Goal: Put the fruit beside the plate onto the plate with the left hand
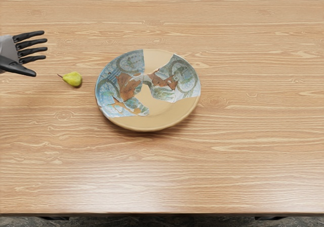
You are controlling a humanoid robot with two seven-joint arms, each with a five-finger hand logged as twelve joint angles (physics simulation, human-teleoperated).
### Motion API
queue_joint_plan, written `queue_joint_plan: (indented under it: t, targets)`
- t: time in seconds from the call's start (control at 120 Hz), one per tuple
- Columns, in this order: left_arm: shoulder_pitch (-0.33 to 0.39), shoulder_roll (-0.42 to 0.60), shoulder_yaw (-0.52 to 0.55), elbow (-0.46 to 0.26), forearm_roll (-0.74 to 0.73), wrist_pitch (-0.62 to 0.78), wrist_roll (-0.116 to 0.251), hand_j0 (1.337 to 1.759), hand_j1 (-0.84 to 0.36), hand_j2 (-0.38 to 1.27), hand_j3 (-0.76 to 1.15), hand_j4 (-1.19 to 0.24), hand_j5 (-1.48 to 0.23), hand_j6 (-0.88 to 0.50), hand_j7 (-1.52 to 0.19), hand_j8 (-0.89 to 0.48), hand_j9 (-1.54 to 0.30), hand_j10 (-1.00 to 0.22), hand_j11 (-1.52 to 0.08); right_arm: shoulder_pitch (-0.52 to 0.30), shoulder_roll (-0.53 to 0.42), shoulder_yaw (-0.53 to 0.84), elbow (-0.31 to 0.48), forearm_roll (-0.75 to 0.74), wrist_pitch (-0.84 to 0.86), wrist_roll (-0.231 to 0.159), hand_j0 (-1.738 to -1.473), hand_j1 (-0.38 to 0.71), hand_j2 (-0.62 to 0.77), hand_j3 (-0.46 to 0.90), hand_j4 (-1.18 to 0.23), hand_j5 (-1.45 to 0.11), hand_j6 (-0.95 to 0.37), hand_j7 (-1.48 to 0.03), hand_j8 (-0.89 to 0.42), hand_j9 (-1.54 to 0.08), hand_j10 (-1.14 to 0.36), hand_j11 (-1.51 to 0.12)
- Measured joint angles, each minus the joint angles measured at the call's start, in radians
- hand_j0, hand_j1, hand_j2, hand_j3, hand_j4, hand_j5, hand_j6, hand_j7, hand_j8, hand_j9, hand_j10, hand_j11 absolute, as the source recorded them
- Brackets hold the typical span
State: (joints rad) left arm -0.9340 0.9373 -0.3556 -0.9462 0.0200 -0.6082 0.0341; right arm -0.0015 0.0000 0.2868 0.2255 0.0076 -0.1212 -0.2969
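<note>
Beside 1 plate (161, 120) lies 1 fruit (73, 79), perhaps a pear; left hand (19, 52) splayed.

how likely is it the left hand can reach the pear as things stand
Probably yes. The left hand, fingers spread, is just up-left of the pear, and nothing lies between them on the table; the plate sits on the pear's far side.
</note>
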Motion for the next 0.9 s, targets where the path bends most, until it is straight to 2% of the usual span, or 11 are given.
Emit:
queue_joint_plan:
  t: [0.1,0.15,0.225,0.342,0.425,0.508,0.617,0.708,0.833,0.9]
  targets:
    - [0.001,-0.001,0.001,0.002,0.000,-0.002,0.000,1.658,0.30,0.01,0.00,-0.04,-0.05,-0.04,-0.05,-0.04,-0.05,-0.04,-0.05,0.000,0.000,0.000,0.000,0.000,0.000,0.000,-1.658,-0.35,0.00,0.00,0.00,0.00,0.00,0.00,0.00,0.00,0.00,0.00]
    - [-0.002,-0.009,0.010,0.005,0.011,-0.002,0.012,1.658,0.31,0.01,0.00,-0.04,-0.05,-0.04,-0.05,-0.04,-0.05,-0.04,-0.05,0.000,0.000,0.000,0.000,0.000,0.000,0.000,-1.658,-0.35,0.00,0.00,0.00,0.00,0.00,0.00,0.00,0.00,0.00,0.00]
    - [-0.049,-0.049,0.023,0.034,0.082,-0.002,0.059,1.658,0.31,0.01,0.00,-0.04,-0.05,-0.04,-0.05,-0.04,-0.05,-0.03,-0.05,0.000,0.000,0.000,0.000,0.000,0.000,0.000,-1.658,-0.35,0.00,0.00,0.00,0.00,0.00,0.00,0.00,0.00,0.00,0.00]
    - [-0.130,-0.127,0.031,0.053,0.272,-0.002,0.156,1.658,0.31,0.01,0.00,-0.03,-0.05,-0.03,-0.05,-0.03,-0.05,-0.03,-0.05,0.000,0.000,0.000,0.000,0.000,0.000,0.000,-1.658,-0.35,0.00,0.00,0.00,0.00,0.00,0.00,0.00,0.00,0.00,0.00]
    - [-0.160,-0.173,0.033,0.055,0.428,0.074,0.192,1.658,0.31,0.01,0.00,-0.04,-0.05,-0.04,-0.05,-0.04,-0.05,-0.04,-0.05,0.000,0.000,0.000,0.000,0.000,0.000,0.000,-1.658,-0.35,0.00,0.00,0.00,0.00,0.00,0.00,0.00,0.00,0.00,0.00]
    - [-0.193,-0.174,0.034,0.034,0.538,0.197,0.205,1.658,0.31,0.01,0.00,-0.04,-0.05,-0.04,-0.05,-0.04,-0.05,-0.04,-0.05,0.000,0.000,0.000,0.000,0.000,0.000,0.000,-1.658,-0.35,0.00,0.00,0.00,0.00,0.00,0.00,0.00,0.00,0.00,0.00]
    - [-0.169,-0.180,0.037,-0.069,0.730,0.365,0.206,1.658,0.30,0.01,0.00,-0.04,-0.05,-0.04,-0.05,-0.04,-0.05,-0.04,-0.05,0.000,0.000,0.000,0.000,0.000,0.000,0.000,-1.658,-0.35,0.00,0.00,0.00,0.00,0.00,0.00,0.00,0.00,0.00,0.00]
    - [-0.125,-0.256,0.042,-0.137,0.913,0.505,0.207,1.658,0.30,0.01,0.00,-0.04,-0.05,-0.04,-0.05,-0.04,-0.05,-0.04,-0.05,0.000,0.000,0.000,0.000,0.000,0.000,0.000,-1.658,-0.35,0.00,0.00,0.00,0.00,0.00,0.00,0.00,0.00,0.00,0.00]
    - [-0.127,-0.295,0.097,-0.170,1.079,0.654,0.214,1.658,0.30,0.01,0.00,-0.04,-0.05,-0.04,-0.05,-0.04,-0.05,-0.04,-0.05,0.000,0.000,0.000,0.000,0.000,0.000,0.000,-1.658,-0.35,0.00,0.00,0.00,0.00,0.00,0.00,0.00,0.00,0.00,0.00]
    - [-0.128,-0.326,0.126,-0.175,1.164,0.688,0.239,1.658,0.30,0.01,0.00,-0.04,-0.05,-0.04,-0.05,-0.04,-0.05,-0.04,-0.05,0.000,0.000,0.000,0.000,0.000,0.000,0.000,-1.658,-0.35,0.00,0.00,0.00,0.00,0.00,0.00,0.00,0.00,0.00,0.00]
